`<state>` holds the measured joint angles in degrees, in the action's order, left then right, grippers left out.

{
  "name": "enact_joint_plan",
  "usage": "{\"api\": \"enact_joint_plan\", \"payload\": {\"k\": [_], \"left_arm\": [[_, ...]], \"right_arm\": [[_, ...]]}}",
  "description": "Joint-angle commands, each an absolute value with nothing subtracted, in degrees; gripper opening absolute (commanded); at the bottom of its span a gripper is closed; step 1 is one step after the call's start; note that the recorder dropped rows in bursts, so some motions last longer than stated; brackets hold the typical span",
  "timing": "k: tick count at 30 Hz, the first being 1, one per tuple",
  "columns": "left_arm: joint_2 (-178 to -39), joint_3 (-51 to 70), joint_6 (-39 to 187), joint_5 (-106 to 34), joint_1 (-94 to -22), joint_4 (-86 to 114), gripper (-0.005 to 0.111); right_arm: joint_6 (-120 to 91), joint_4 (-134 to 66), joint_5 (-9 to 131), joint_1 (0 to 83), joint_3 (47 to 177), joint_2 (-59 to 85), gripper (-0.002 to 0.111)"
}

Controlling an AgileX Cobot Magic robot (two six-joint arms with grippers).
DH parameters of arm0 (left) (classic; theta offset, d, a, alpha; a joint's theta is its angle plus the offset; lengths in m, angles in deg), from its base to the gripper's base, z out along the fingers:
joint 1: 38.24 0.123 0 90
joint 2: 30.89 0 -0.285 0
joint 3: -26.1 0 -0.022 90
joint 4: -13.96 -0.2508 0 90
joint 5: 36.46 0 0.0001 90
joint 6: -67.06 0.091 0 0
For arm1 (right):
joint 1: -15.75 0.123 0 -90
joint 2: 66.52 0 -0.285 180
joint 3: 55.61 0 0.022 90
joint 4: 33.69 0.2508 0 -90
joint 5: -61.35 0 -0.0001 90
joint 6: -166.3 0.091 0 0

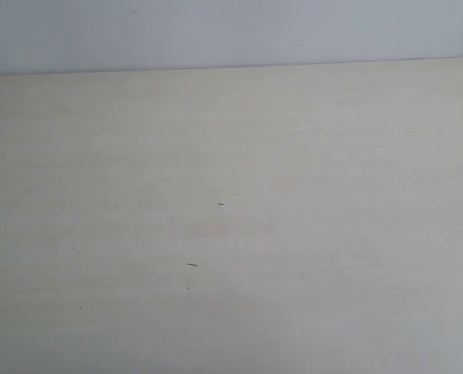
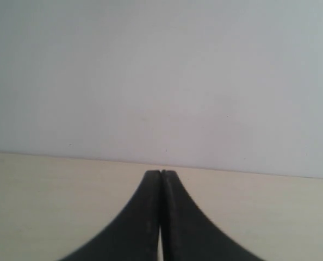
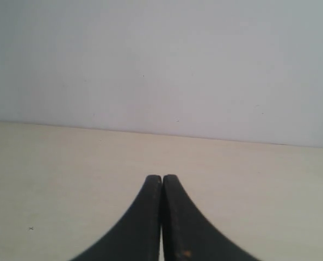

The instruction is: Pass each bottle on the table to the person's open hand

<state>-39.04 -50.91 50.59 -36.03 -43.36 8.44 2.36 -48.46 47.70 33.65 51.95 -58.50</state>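
Both pincers sit clenched: left gripper [image 2: 160,174] and right gripper [image 3: 162,178], jaws pressed together, pale table [image 1: 294,195] below and ahead, wall [image 2: 161,81] beyond.

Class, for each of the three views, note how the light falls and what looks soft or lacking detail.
Exterior view: flat, even light on the table, no cast shadows, a few specks visible. Left wrist view: the left tool is a dark, near-featureless shape. Right wrist view: the right tool likewise, edges slightly soft.
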Motion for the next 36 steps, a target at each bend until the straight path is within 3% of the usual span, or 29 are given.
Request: {"api": "enact_joint_plan", "payload": {"k": [1,11,28,36], "left_arm": [[-38.67,-51.12,50.34,-36.15,-43.2,8.15,0.0],[-38.67,-51.12,50.34,-36.15,-43.2,8.15,0.0],[-38.67,-51.12,50.34,-36.15,-43.2,8.15,0.0],[-38.67,-51.12,50.34,-36.15,-43.2,8.15,0.0]], "right_arm": [[2.37,-48.23,48.55,33.29,51.57,-58.73,0.0],[2.37,-48.92,48.82,20.07,51.57,-58.73,0.0],[2.37,-48.92,49.4,19.6,51.26,-58.73,0.0],[-3.26,-41.7,57.03,19.6,47.18,-58.73,0.0]]}}
